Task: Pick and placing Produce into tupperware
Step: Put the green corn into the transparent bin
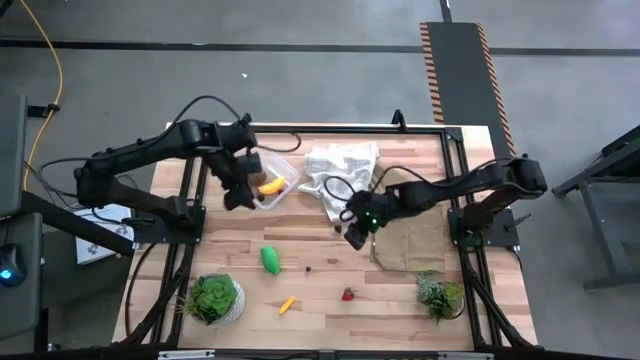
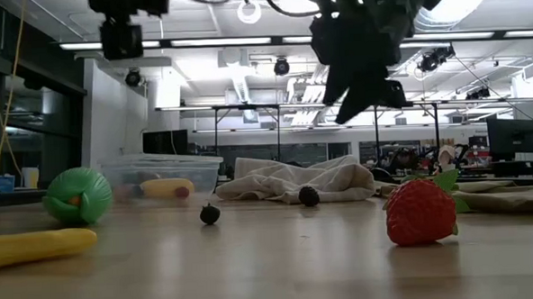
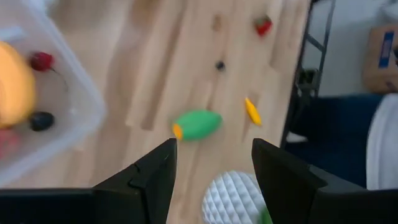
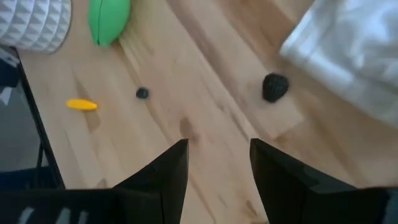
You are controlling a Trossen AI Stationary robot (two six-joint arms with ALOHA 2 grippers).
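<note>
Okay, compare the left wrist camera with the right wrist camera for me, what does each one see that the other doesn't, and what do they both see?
Only the left wrist view shows the clear container with a yellow piece, a red berry and a dark berry inside, plus the strawberry far off.

Only the right wrist view shows the white cloth and the dark ball lying just off its edge.

Both show the green oval, the small yellow piece, a tiny dark berry, the white plant pot and the wooden table. Each looks past its own open fingers, holding nothing.
</note>
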